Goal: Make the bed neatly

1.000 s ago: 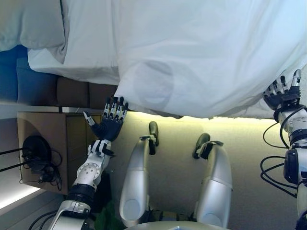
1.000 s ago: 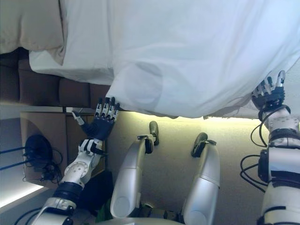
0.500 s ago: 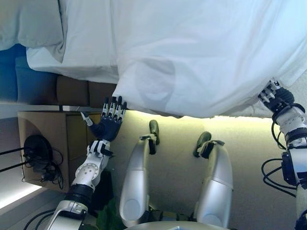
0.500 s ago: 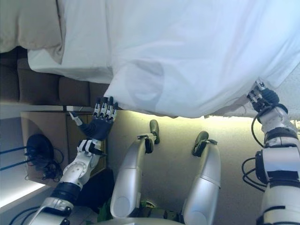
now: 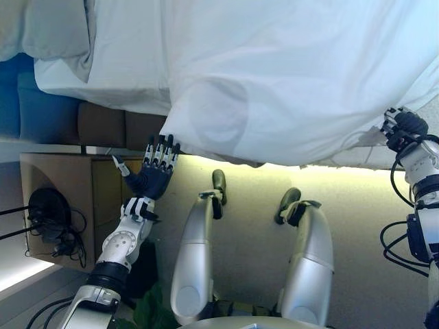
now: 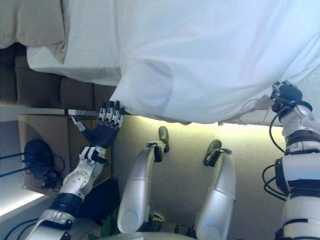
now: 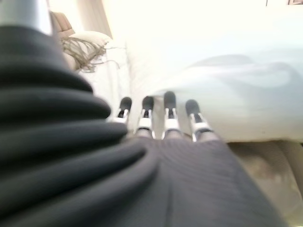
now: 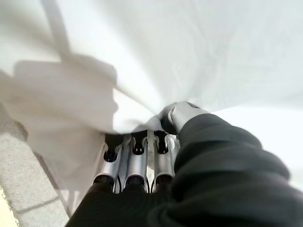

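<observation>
A white duvet (image 5: 288,75) covers the bed and hangs over its near edge. My right hand (image 5: 405,130) is at the duvet's right edge, fingers curled into the cloth. The right wrist view shows that hand (image 8: 137,165) pinching a fold of the duvet (image 8: 189,56). My left hand (image 5: 152,177) is open, fingers straight, just under the duvet's hanging left corner and holding nothing. The left wrist view shows its fingers (image 7: 165,118) pointing at the duvet edge (image 7: 227,94). A white sheet (image 5: 116,75) lies bare to the left of the duvet.
A grey-beige pillow (image 5: 55,27) lies at the head of the bed, far left. The brown bed base (image 5: 103,127) shows under the sheet. A wooden nightstand (image 5: 62,199) with a black device and cables (image 5: 44,212) stands left of my left arm.
My right hand, open below the duvet edge a second ago, has moved across and closed on the edge. My left hand has barely moved.
</observation>
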{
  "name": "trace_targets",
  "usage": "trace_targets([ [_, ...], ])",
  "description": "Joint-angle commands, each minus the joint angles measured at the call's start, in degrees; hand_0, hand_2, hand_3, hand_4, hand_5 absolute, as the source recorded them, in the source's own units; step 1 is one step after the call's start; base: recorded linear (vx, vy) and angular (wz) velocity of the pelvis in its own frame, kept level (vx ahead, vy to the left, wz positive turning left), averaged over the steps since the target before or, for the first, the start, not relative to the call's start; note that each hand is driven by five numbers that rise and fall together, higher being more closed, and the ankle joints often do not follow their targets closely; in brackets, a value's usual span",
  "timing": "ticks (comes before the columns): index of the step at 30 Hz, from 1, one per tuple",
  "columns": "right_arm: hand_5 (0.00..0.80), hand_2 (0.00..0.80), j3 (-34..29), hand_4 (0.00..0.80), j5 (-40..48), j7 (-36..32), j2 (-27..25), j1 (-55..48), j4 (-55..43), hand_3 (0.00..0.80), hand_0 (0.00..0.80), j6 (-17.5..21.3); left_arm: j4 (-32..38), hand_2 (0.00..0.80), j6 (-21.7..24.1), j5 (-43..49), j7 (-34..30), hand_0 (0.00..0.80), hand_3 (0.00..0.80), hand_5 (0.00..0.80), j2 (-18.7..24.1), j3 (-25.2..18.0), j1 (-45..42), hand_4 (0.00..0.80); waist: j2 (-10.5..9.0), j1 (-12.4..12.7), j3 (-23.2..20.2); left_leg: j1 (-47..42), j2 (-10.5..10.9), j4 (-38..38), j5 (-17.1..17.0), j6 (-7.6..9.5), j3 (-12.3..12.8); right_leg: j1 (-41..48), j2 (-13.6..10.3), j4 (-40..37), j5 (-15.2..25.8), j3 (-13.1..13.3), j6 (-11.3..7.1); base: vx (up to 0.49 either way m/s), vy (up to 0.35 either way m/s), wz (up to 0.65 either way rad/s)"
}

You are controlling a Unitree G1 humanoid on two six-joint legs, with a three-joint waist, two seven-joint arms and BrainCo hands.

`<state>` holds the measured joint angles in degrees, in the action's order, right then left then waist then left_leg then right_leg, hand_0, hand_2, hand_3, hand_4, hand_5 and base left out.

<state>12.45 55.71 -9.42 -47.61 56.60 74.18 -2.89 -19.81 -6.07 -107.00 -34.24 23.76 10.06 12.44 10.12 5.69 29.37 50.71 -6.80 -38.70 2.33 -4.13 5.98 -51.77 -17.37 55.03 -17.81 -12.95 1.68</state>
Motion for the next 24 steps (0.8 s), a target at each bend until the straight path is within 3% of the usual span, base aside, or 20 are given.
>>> trace_targets([
  [1,0.800,0.800,2.2,0.800,-1.0,-0.4,-3.3,2.4,-0.5,0.800,0.800,0.8,-0.9,0.000,0.7,-3.2,-2.1,0.000,0.000,0.000,2.5,-5.5,1.8,0.000,0.90,-0.2,0.4,-3.5,-0.5,-3.1,7.7,2.14,1.7,0.3,0.0,-5.0,7.2,3.0,-4.21,0.000,0.000,0.00],
  [12,0.800,0.800,-0.1,0.800,-6.2,4.3,-2.0,-4.0,0.9,0.800,0.800,-2.5,-3.1,0.000,-0.9,-2.2,-3.7,0.000,0.000,0.000,2.0,-5.9,1.9,0.000,-0.47,-1.2,0.4,-6.9,-0.4,-2.3,8.3,2.09,1.9,4.0,0.4,-7.3,7.8,3.0,-4.55,0.000,0.000,0.00],
  [24,0.800,0.800,-8.0,0.800,-7.9,4.4,0.9,-21.9,2.9,0.800,0.800,-5.3,-6.7,0.000,-2.7,1.0,-7.3,0.000,0.000,0.000,0.7,-5.5,1.0,0.000,-4.92,-3.8,0.4,-16.7,-2.2,0.3,9.6,2.07,3.6,14.5,2.2,-15.0,9.8,3.1,-5.53,0.027,0.044,-0.03],
])
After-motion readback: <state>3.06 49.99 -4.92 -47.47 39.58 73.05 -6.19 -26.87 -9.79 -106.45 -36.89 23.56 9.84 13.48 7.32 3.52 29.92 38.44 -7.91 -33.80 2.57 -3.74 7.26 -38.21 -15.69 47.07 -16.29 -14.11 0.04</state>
